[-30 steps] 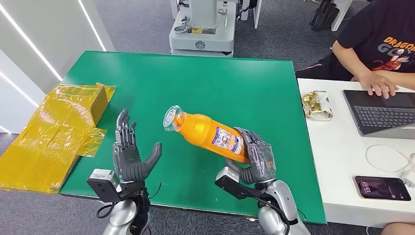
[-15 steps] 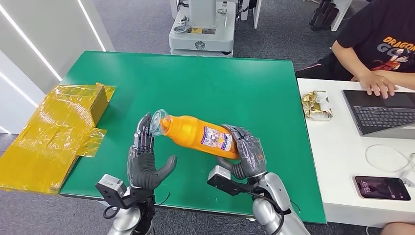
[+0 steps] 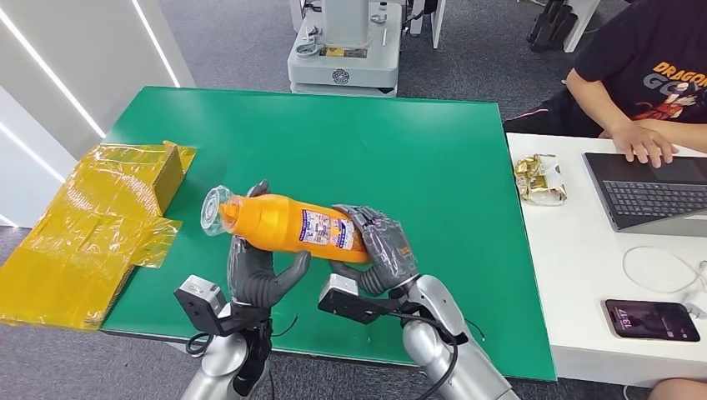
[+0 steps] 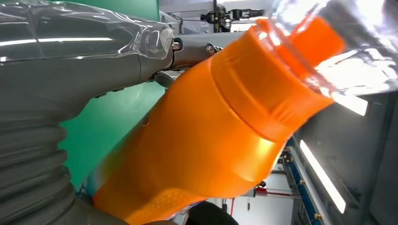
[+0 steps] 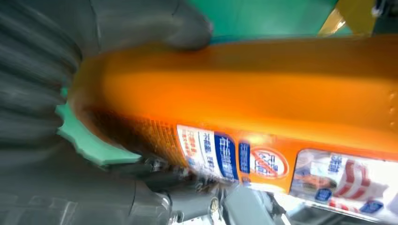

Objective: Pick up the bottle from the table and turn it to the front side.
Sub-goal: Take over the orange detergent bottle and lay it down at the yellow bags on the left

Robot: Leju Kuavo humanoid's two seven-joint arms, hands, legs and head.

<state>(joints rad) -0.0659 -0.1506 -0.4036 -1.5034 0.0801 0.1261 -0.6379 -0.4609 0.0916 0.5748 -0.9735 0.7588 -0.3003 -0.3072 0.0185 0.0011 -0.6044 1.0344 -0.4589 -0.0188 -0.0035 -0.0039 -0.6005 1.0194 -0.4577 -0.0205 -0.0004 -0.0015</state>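
The left hand [image 3: 254,271] is raised above the near edge of the green table [image 3: 417,150], its palm under the neck end of the bottle [image 3: 288,225] with thumb and fingers spread open; the left wrist view shows the thumb lying against the bottle's side. Just beside it, the right hand [image 3: 375,250] wraps around the bottle's base end, fingers closed beside the label [image 3: 325,229]. The bottle [image 4: 211,140] is orange with a clear cap [image 3: 217,208], held off the table and lying almost level between the two hands, cap end pointing away from the right hand and slightly raised. In the right wrist view the bottle [image 5: 263,108] shows its printed label with blue and red marks, somewhat blurred. On the table, past the bottle's cap end, lies a yellow wrapped box [image 3: 92,225]. On the other side, next to the table, stands a white desk [image 3: 575,283] carrying a phone [image 3: 653,320], a laptop [image 3: 650,196] and a snack wrapper [image 3: 539,179]. A person [image 3: 642,75] sits at that desk, one hand on the laptop. Beyond the table's far edge stands a grey machine base [image 3: 346,50].
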